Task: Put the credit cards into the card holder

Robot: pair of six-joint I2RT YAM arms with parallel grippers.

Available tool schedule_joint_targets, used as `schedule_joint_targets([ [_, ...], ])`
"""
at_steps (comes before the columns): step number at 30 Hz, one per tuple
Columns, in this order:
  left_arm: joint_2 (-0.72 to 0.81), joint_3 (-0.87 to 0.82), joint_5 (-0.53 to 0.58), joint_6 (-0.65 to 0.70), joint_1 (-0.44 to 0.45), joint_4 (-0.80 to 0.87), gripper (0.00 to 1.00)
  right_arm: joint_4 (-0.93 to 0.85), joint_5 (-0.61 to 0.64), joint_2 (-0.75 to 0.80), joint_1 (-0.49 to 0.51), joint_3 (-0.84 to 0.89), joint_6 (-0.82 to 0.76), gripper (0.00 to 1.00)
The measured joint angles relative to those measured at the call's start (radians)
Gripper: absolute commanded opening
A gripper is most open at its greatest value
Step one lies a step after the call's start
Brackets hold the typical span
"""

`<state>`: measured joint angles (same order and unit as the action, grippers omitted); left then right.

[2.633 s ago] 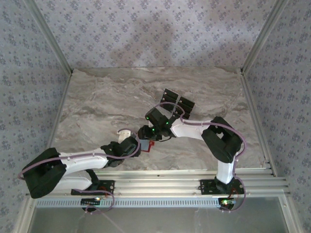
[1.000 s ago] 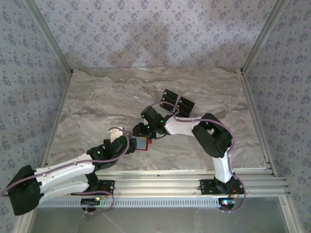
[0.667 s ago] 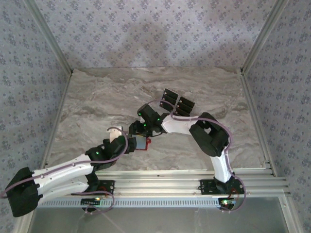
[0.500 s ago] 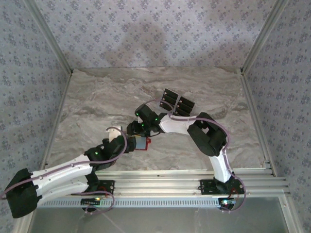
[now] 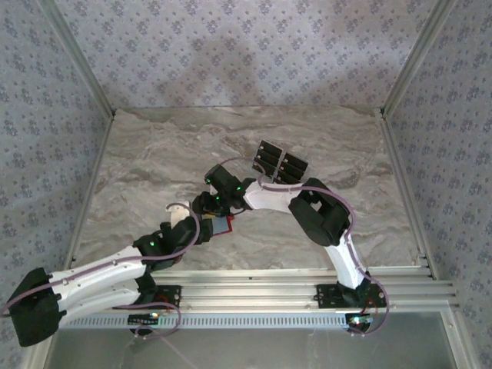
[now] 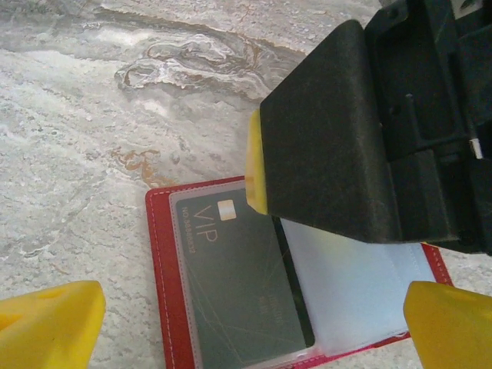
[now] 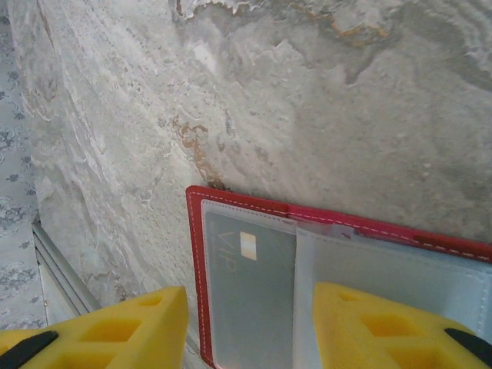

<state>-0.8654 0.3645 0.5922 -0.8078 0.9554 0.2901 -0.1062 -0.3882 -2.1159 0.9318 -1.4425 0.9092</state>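
Wallet [image 6: 157, 254] lies opened flat on the marble table [image 5: 154, 154], left of centre and towards the near edge, inside face up. One clear pocket at its end holds a dark card marked VIP [image 6: 238, 292], fully seated and lying flat. Pale grey-blue lining shows on the other half.

Cards [image 5: 280, 163], black, lie in a close group on the table further off and to the right of the wallet, well apart from it, with neither arm touching them.

Right gripper [image 7: 250, 330] stands directly over the wallet, its fingers partly spread with a clear gap between them and nothing gripped in that gap. From the left wrist its black body covers part of the lined half, and one yellow pad [image 6: 256, 173] sits above the fold beside the VIP card. Whether that pad touches the wallet cannot be told.

Left gripper [image 6: 247, 330] is close on the near-left side of the wallet, spread fully wide and holding nothing. Its two yellow fingertips frame the wallet from either side.

Patterned walls enclose the table on the left, right and far sides.
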Motion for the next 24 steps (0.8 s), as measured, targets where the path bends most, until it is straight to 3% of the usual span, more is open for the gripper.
schedule_joint_targets([
  [13, -0.112, 0.003, 0.001, -0.050, -0.011, 0.009, 1.00, -0.056, 0.029, 0.005, -0.001, 0.019, -0.064, 0.49],
  [24, -0.206, 0.089, -0.008, -0.039, -0.013, 0.004, 1.00, -0.035, 0.063, 0.212, -0.082, 0.312, -0.126, 0.49],
])
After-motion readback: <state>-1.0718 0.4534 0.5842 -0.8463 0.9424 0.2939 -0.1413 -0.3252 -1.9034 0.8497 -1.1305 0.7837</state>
